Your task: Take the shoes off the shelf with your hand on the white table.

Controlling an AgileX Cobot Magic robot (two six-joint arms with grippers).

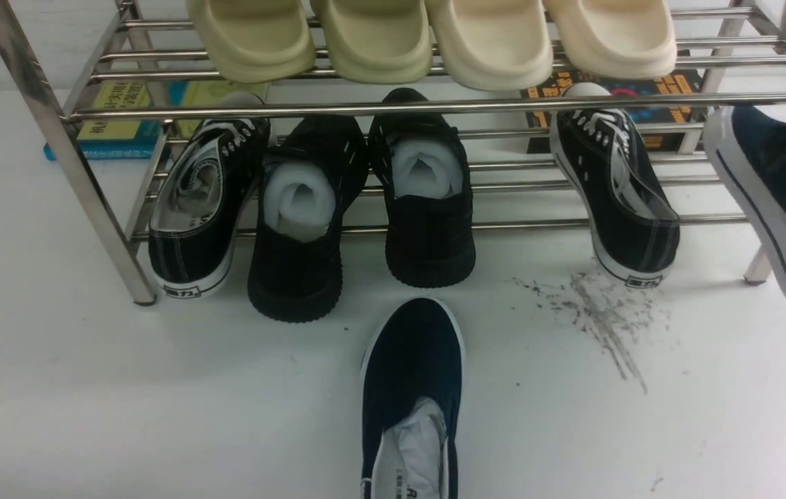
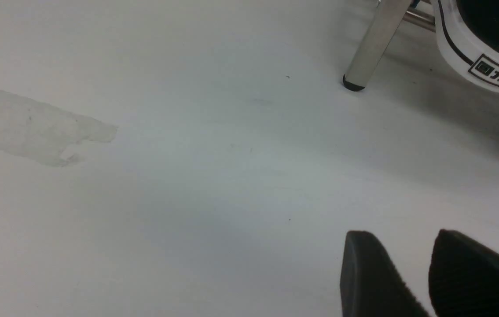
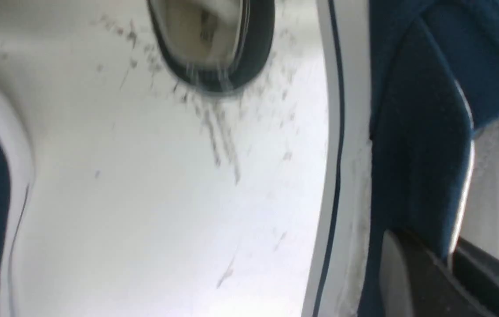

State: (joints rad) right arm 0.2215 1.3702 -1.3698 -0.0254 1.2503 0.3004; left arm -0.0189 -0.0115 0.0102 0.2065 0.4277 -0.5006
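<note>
A navy slip-on [image 1: 412, 360] lies on the white table [image 1: 88, 388] at the near middle, its long axis running near to far, toe pointing far; its insole lettering is cut off by the picture edge. To the right, the other navy slip-on [image 1: 760, 187] hangs aslant, long axis from far left to near right, the right gripper [image 3: 447, 259] pinching its opening's edge. The left gripper [image 2: 403, 242] has its fingertips spread slightly, nothing between them. Farther off, on the lower tier of the steel rack [image 1: 434, 109], two all-black shoes [image 1: 362, 201] sit between a left lace-up sneaker [image 1: 206, 201], heel label 回力, and a right lace-up sneaker [image 1: 615, 187]. Four pale clogs [image 1: 372, 41] rest above; beyond stand out yellow-and-blue books [image 1: 112, 111] and a black book [image 1: 663, 86] with orange characters too small to read.
</note>
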